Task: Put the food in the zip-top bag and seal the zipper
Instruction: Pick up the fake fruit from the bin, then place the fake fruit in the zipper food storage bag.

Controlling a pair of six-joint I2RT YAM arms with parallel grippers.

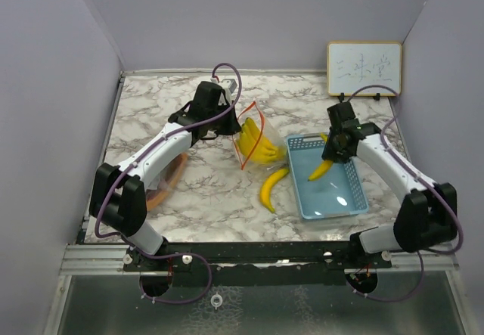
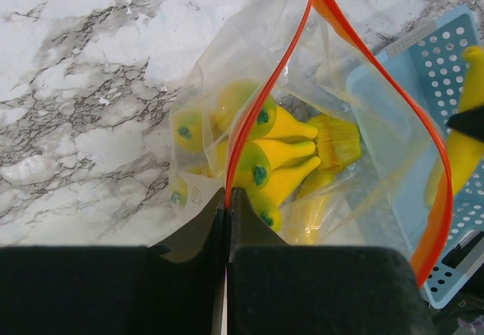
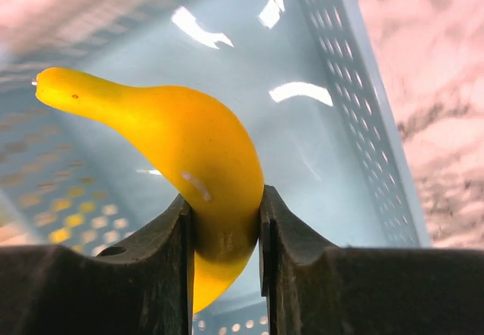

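1. A toy banana (image 3: 174, 134) is clamped around its thick body by the right gripper (image 3: 224, 208), over the blue basket (image 3: 340, 70) near the table's (image 1: 204, 199) right edge.
2. The orange rim (image 2: 265, 93) of the zip-top bag (image 2: 363, 78) is pinched by the left gripper (image 2: 228, 203), mid-table.
3. The banana is judged light, stiff and slippery.

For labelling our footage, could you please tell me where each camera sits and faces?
Top external: above, behind the arms, facing down on the table; both arms show, left pincer at zip-top bag, right pincer over basket.
Left wrist: faces down past its shut pincer into the bag.
Right wrist: faces down into the basket; its fingers clamp a banana.
Shared: top and left wrist both show bag, basket, held banana.
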